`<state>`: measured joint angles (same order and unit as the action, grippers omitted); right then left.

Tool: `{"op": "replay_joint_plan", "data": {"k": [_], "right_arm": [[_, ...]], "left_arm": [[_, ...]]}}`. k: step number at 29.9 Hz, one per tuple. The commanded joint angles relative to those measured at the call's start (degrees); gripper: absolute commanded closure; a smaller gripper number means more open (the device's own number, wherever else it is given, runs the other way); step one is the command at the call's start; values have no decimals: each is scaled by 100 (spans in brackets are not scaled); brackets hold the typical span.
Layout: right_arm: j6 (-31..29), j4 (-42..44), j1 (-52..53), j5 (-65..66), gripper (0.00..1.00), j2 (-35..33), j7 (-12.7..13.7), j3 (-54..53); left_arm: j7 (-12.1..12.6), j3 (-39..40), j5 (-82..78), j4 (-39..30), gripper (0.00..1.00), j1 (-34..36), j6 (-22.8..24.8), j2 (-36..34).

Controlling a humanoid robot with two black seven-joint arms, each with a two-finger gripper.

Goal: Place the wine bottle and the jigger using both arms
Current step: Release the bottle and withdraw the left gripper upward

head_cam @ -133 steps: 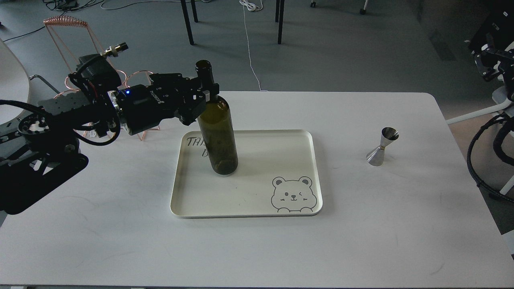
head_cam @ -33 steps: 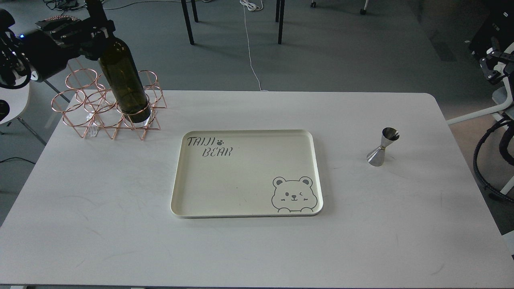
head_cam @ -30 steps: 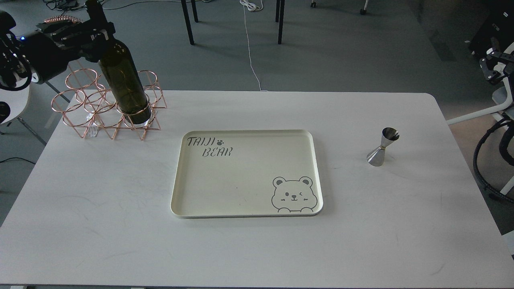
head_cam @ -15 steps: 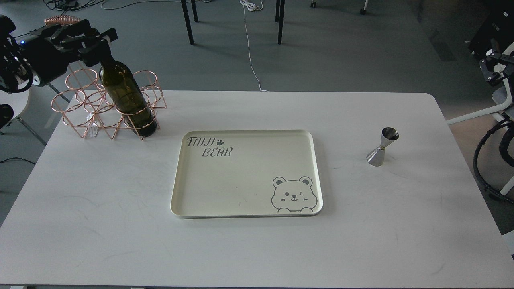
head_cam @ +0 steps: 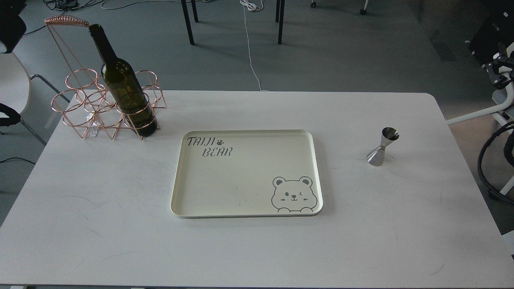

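The wine bottle stands tilted in the front right ring of a copper wire rack at the table's far left corner; the jigger stands upright right of the cream tray. The right gripper is partly visible at the right edge; the left gripper is not visible, so places relative to it and its grip cannot be told.

Cream rectangular plastic tray w/ bear print sits mid-table. Copper wire ring rack at far-left corner of white rectangular table.
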<state>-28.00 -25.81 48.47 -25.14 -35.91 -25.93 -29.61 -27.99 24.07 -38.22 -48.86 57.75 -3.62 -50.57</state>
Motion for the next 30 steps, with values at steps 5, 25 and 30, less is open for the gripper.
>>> {"op": "replay_joint_plan", "data": {"k": [5, 25, 30], "right_arm": [[0, 6, 49, 0, 1, -127, 18, -62], [0, -12, -144, -105, 1, 215, 449, -625], [0, -12, -372, -114, 1, 329, 475, -633]], "left_arm": [[-1, 19, 2132, 411, 2, -18, 792, -32], [-1, 45, 6686, 1072, 1, -1309, 2823, 170], [-1, 124, 6977, 1045, 1, -1871, 3162, 380]]}}
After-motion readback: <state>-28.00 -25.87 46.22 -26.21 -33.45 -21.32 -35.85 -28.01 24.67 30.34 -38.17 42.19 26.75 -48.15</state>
